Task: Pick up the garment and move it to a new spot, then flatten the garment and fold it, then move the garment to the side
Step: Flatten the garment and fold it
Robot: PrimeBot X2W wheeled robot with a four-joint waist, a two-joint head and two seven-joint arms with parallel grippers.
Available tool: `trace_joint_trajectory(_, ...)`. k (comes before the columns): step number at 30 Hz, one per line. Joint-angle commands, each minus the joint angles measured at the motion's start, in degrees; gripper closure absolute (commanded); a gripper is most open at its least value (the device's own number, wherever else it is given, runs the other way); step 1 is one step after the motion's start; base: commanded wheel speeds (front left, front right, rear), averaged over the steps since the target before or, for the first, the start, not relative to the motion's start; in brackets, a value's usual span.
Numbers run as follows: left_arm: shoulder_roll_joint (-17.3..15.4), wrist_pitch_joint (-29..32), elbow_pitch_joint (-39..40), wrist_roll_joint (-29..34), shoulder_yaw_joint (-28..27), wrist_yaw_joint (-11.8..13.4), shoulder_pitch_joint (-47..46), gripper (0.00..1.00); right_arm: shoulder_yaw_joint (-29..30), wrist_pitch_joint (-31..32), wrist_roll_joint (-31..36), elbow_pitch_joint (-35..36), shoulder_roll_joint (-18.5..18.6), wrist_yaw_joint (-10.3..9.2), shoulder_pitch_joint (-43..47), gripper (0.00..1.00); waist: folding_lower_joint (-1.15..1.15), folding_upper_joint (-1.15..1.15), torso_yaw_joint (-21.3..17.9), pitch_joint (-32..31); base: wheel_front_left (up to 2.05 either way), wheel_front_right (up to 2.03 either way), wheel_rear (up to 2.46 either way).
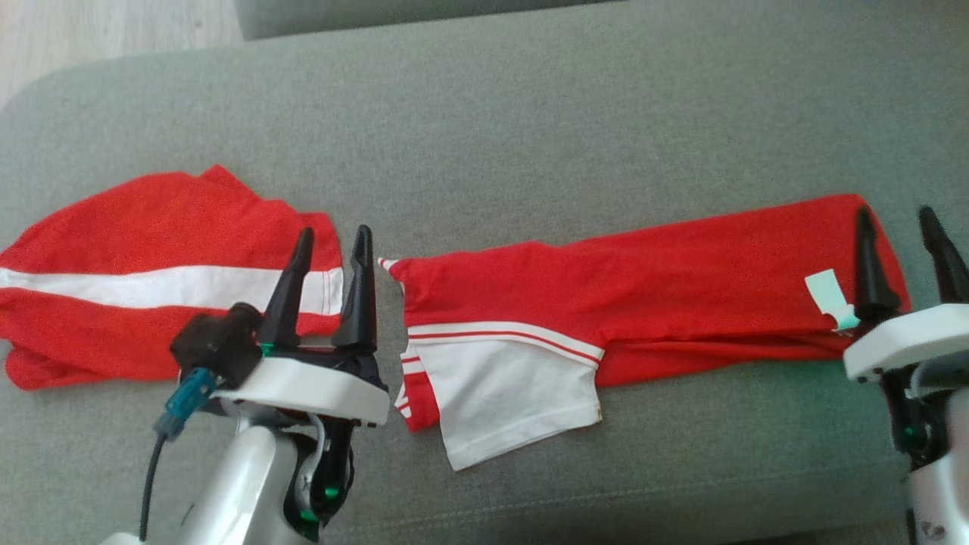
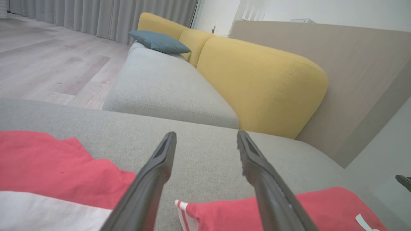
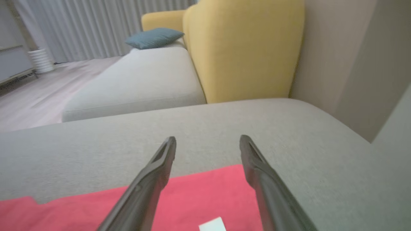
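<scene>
A long red garment (image 1: 643, 288) with a white sleeve (image 1: 507, 393) lies stretched along the grey cushion (image 1: 530, 136). A pale tag (image 1: 829, 295) sits near its right end. My left gripper (image 1: 334, 231) hovers open at the garment's left end, over the gap to a second red piece with a white stripe (image 1: 151, 257). In the left wrist view the left gripper (image 2: 207, 134) has bare cushion between its fingers, with the garment (image 2: 321, 205) at lower right. My right gripper (image 1: 895, 213) stands open over the garment's right end. The right wrist view has the right gripper (image 3: 208, 138) above red cloth (image 3: 208, 192), holding nothing.
The striped red piece (image 2: 48, 160) lies bunched at the cushion's left. Beyond the cushion stand a yellow backrest (image 2: 263, 83), another grey seat (image 2: 160, 86) with a blue pillow (image 2: 160, 41), wooden floor (image 2: 48, 64) and curtains (image 3: 96, 29). A beige wall panel (image 2: 353, 80) rises at the right.
</scene>
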State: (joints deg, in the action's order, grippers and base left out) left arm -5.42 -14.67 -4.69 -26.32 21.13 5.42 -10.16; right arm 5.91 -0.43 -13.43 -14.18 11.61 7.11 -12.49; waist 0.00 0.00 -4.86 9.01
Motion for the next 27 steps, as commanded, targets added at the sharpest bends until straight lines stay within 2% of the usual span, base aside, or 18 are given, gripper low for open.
trace_joint_trajectory(1,-0.1,-0.3,1.4,0.6,-2.3,-0.3,-2.9,0.0,0.0,0.5,0.5,0.8,0.1,0.37,-1.9,0.0,0.0,0.0,0.1,0.8,0.0,0.0,0.0)
trace_joint_trajectory(6,0.6,-0.3,-0.3,1.7,-2.4,-1.8,-3.8,0.0,7.7,5.5,0.2,-5.5,-3.0,0.37,-4.2,0.0,0.0,0.0,0.7,3.3,0.0,0.0,0.0)
trace_joint_trajectory(12,0.8,-0.3,-1.1,3.0,-3.0,-2.8,-5.1,0.0,13.2,9.7,0.7,-9.0,-5.6,0.37,-7.0,0.0,0.0,0.0,1.0,6.1,0.0,0.0,0.0)
trace_joint_trajectory(20,0.9,-0.3,-1.4,4.2,-3.7,-3.5,-6.7,0.0,17.8,12.8,4.7,-10.5,-7.0,0.37,-10.5,0.0,0.0,0.0,0.4,9.3,0.0,0.0,0.0)
trace_joint_trajectory(27,0.8,-0.3,-1.4,4.7,-4.2,-3.8,-7.9,0.0,18.7,14.7,7.4,-10.8,-7.6,0.37,-12.0,0.0,0.0,0.0,-0.2,10.9,0.0,0.0,0.0)
